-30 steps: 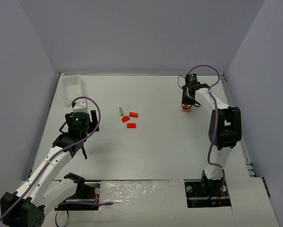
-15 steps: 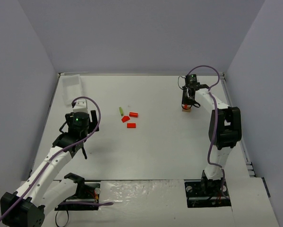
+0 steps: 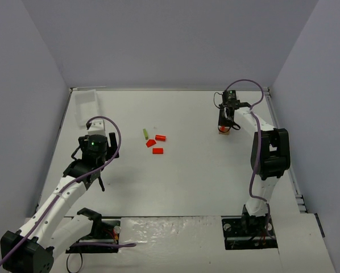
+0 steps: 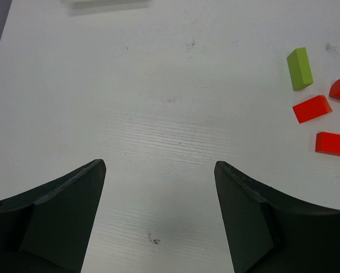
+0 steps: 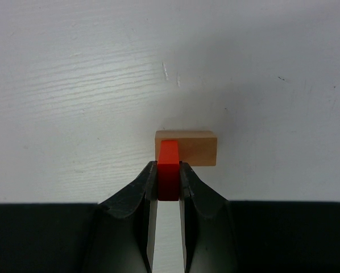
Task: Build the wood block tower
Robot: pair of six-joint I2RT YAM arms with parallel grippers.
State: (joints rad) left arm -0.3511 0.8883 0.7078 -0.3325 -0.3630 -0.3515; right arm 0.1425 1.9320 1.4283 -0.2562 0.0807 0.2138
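Matt white table (image 4: 158, 114), finely ribbed, flecked with small dark scuffs. Smooth, even matt paint on the red blocks (image 4: 311, 108) and the green stick (image 4: 299, 68). Looks like bare pale wood on the tan piece (image 5: 198, 149), smooth and unpainted. Dull black plastic on the left gripper's fingers (image 4: 56, 216). Translucent whitish plastic tray (image 3: 86, 105).

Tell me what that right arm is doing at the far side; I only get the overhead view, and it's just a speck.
Observer: Its wrist camera shows the right jaws shut on a small red block.
Visitor: Held over nothing?
Observer: No, it overlaps the left part of a tan block lying flat; contact I cannot tell.
Visitor: And the left arm?
Observer: The left jaws stand wide open with nothing between them.
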